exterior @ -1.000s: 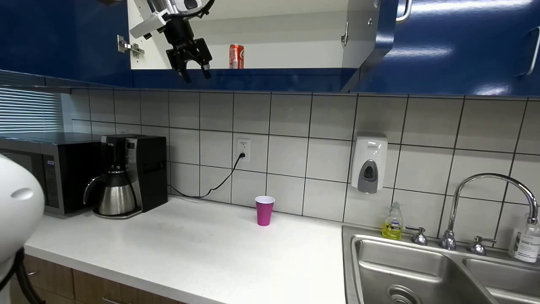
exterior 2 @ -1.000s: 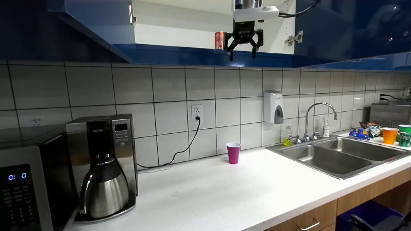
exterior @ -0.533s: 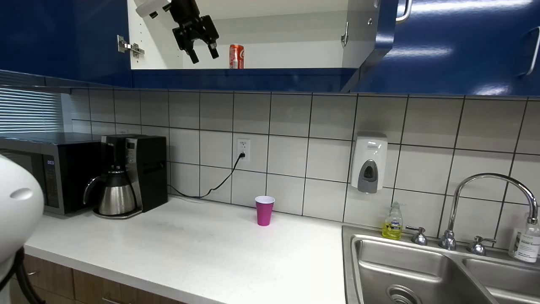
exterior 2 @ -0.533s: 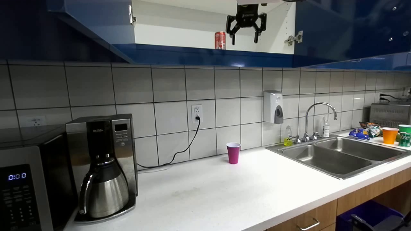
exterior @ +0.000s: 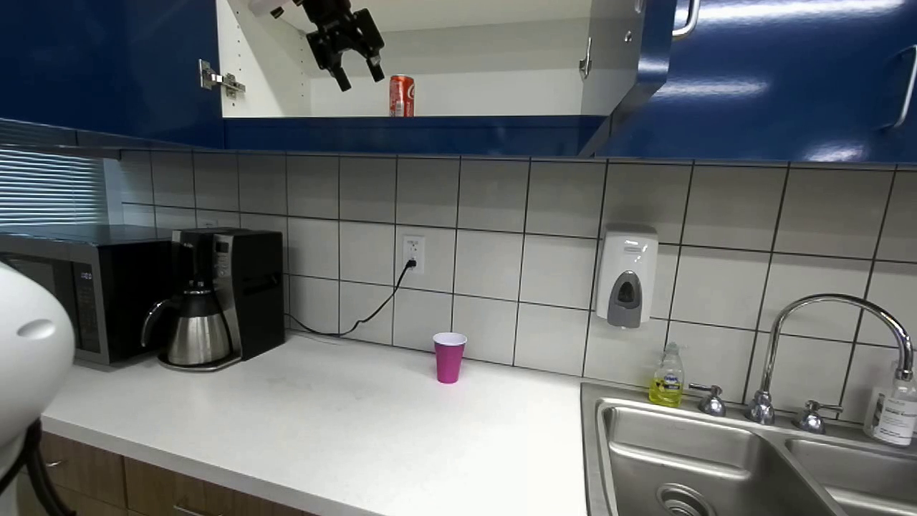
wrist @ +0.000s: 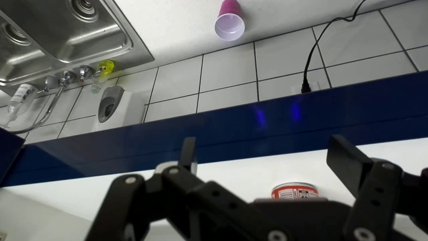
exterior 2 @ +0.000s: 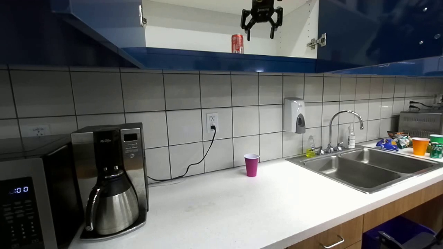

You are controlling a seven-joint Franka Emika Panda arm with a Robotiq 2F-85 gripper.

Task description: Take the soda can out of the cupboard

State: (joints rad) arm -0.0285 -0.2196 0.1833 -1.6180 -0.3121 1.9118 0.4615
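Observation:
The red soda can stands upright on the pale shelf inside the open cupboard, behind its blue front edge. It also shows in an exterior view. My gripper is open and empty, pointing down, at about the height of the can's top or slightly above it. It is to the can's left in that view and to its right in an exterior view. In the wrist view the open fingers spread wide over the cupboard edge. Only the can's lower red rim shows there; the gripper body hides the rest.
Open blue doors with hinges flank the cupboard opening. Below are a pink cup on the white counter, a coffee maker, a microwave, a soap dispenser and a sink.
My gripper has risen from in front of the cupboard's lower edge to about the can's top. It no longer overlaps the can in an exterior view. The can has not moved.

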